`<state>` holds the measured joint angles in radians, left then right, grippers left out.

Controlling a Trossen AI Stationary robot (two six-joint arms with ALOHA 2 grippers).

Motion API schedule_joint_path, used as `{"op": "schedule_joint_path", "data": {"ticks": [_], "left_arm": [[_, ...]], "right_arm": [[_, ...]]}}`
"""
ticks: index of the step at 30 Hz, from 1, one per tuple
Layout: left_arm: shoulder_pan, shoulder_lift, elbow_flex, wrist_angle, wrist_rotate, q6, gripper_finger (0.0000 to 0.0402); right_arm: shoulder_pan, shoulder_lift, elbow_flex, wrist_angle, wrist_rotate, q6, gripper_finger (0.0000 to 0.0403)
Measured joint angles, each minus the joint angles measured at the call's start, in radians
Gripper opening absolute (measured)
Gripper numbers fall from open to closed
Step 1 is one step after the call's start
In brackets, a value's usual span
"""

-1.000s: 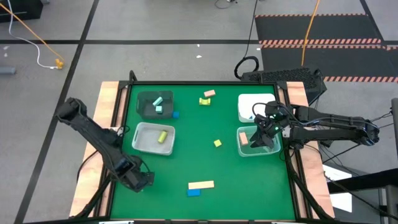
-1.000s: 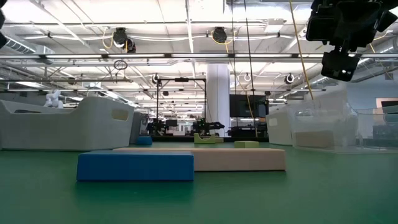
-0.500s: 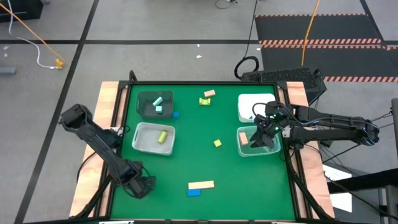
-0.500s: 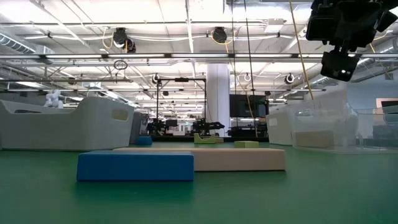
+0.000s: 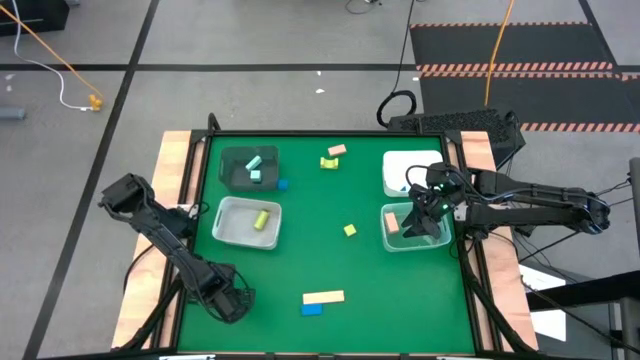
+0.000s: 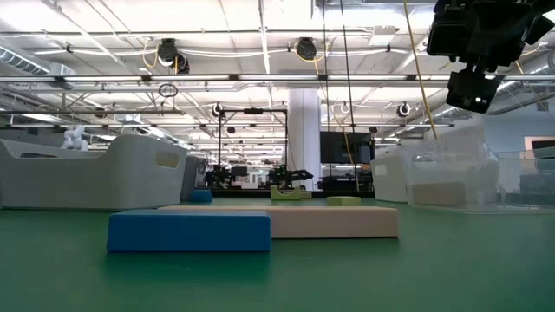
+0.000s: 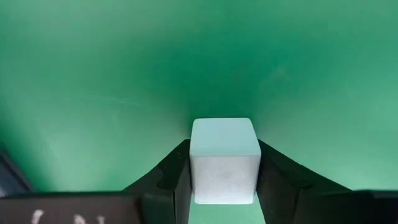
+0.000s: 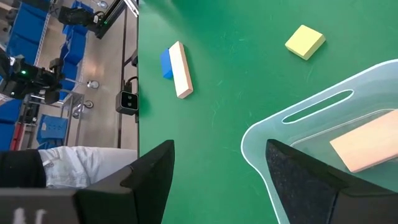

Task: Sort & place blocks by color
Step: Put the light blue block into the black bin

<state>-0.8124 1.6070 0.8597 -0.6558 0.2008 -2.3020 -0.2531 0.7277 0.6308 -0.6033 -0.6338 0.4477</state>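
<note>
The green counter (image 5: 330, 250) fills the middle of the high view. A dark grey bin (image 5: 249, 167) at upper left holds mint blocks, and a light grey bin (image 5: 246, 222) below it holds a yellow-green bar. At right, a white bin (image 5: 408, 170) sits above a clear bin (image 5: 412, 228) holding a tan block (image 8: 367, 144). The right gripper (image 5: 428, 212) hovers over that bin, fingers spread and empty. The left gripper (image 5: 232, 300), at lower left, has its fingers closed against a mint green cube (image 7: 224, 158). A tan bar (image 5: 323, 297) touches a blue block (image 5: 312, 309) at bottom centre; a yellow cube (image 5: 349, 230) lies mid-counter.
</note>
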Motion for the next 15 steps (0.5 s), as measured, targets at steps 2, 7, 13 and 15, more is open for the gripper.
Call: {"op": "schedule_joint_path", "data": {"ticks": [2,7,13,15], "left_arm": [[0.0,0.0,0.0,0.046,-0.006,0.021,0.0133],[0.02,-0.004,0.0,0.278,-0.162,0.121,0.0133],[0.11,-0.005,0.0,0.589,-0.421,0.379,0.0133],[0.156,-0.005,0.0,0.69,-0.485,0.499,0.0133]], "right_arm": [[0.0,0.0,0.0,0.0,0.0,0.0,0.0242],[0.0,0.0,0.0,0.0,0.002,0.01,0.0242],[0.0,0.0,0.0,0.002,0.004,0.011,0.0242],[0.0,0.0,0.0,0.003,0.006,0.011,0.0242]]}}
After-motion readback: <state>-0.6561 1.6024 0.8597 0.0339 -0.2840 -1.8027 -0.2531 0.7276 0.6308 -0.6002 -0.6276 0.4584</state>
